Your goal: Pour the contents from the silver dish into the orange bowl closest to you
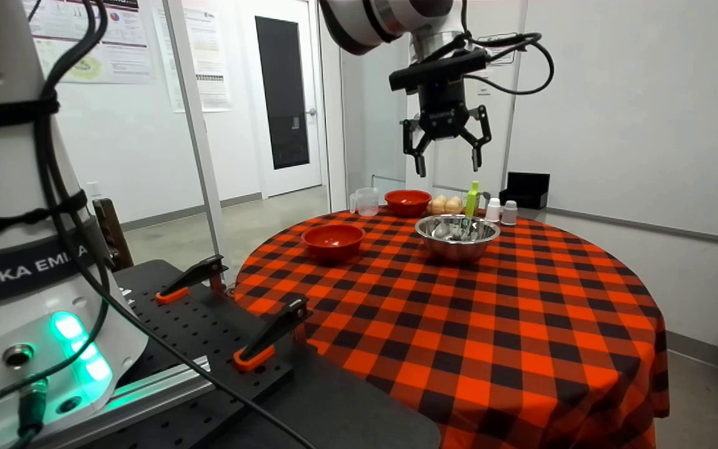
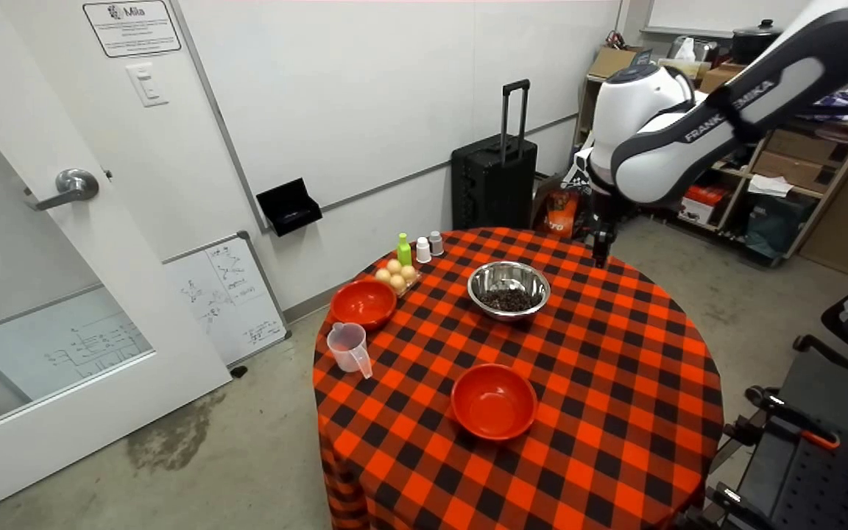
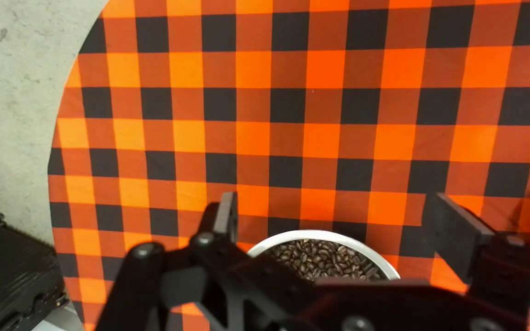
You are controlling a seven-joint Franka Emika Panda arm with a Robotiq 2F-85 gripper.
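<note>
Claw hung well above the red-and-black checked tabletop, pointing down, its jaws spread wide. Silver dish sat upright on the tabletop, apart from the claw; dark brown beans lay in it, partly hidden by the claw in the wrist view. Orange bowl stood upright too, apart from the dish. Near the edge, a smaller-looking red-orange bowl sat between a clear measuring cup and some eggs. Green bottle stood just beside the eggs.

Probably coffee beans in silver dish
</note>
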